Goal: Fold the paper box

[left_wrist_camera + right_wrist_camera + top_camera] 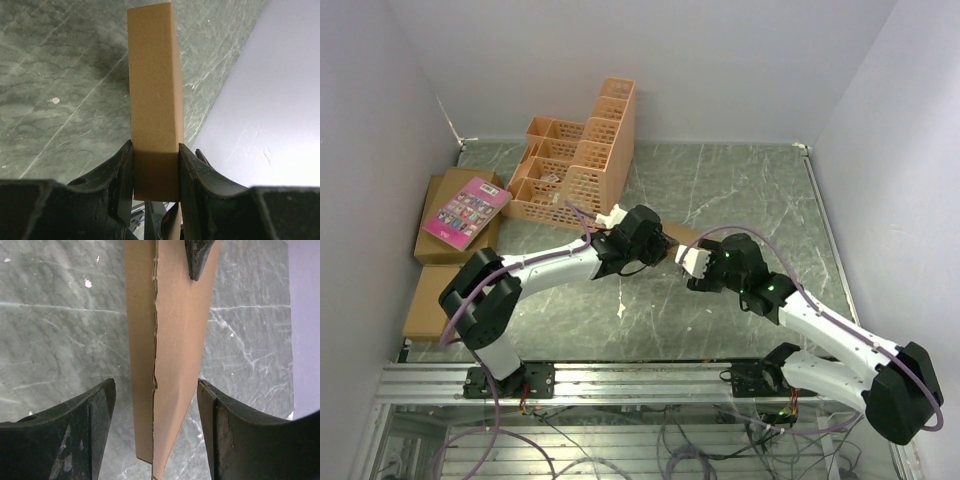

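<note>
Left pincer (155,148) pinches the paper box (155,75) — right pincer (156,385), spread, straddles it — overhead hides both.

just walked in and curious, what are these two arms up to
Two robot arms are handling a brown paper box held over the table. The left arm's fingers are clamped on one end of it. The right arm's fingers straddle the other end, open, with a gap showing on one side, so only the left arm has a grip.

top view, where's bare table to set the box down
Bare table lies back right, between the orange crate and the right wall, plus the strip between the rail and the paper box. Crowded along the left: cartons, pink book.
</note>
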You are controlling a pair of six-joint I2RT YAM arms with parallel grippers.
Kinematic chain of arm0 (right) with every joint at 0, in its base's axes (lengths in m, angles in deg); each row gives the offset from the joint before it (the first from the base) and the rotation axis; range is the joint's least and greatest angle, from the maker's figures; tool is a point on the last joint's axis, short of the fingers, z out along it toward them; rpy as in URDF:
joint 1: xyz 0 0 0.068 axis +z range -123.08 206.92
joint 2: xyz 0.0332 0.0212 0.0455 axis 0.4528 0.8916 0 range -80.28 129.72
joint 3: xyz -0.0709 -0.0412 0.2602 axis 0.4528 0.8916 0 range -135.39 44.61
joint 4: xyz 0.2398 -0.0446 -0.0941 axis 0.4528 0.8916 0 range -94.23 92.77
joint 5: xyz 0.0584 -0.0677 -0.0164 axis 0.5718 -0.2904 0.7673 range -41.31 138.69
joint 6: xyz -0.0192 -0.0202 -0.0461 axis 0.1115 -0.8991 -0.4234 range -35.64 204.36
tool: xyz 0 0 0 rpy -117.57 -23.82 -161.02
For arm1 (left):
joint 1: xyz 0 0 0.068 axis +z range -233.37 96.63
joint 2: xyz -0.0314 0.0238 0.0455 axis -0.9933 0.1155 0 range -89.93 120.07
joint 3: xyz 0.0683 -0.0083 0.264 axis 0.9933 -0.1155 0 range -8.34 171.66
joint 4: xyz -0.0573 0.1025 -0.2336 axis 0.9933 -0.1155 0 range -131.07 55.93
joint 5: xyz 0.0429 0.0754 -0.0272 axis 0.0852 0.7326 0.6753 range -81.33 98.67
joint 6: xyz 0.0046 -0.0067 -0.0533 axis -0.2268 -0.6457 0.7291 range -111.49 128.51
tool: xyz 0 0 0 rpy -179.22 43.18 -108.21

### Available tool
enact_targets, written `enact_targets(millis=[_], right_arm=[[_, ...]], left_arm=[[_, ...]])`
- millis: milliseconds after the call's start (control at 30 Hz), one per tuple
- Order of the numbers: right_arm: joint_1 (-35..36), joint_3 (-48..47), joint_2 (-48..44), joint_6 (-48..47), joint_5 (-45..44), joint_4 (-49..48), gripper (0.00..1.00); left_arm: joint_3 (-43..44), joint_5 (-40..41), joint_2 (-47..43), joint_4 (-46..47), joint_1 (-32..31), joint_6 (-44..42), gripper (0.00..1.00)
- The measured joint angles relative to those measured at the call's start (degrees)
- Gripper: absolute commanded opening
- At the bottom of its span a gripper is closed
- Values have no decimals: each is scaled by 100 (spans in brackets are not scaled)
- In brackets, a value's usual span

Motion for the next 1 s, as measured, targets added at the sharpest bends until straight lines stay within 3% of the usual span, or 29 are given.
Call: enact_targets(millis=[400,600,867,967,1000], right_arm=[[258,317,22,28,-627,-627,35],[260,323,-66,50,-680,-625,29],[254,323,-153,157,-675,-584,28],[216,323,-221,227,-625,-586,28],[199,323,-251,249,-608,-586,28]], left_arm=[[-2,-17,0,9,2,188,33],[-96,-74,0,229,9,282,38],[-282,-212,0,610,28,385,62],[-341,-243,-4,728,26,402,74],[-374,-240,-24,739,26,391,83]])
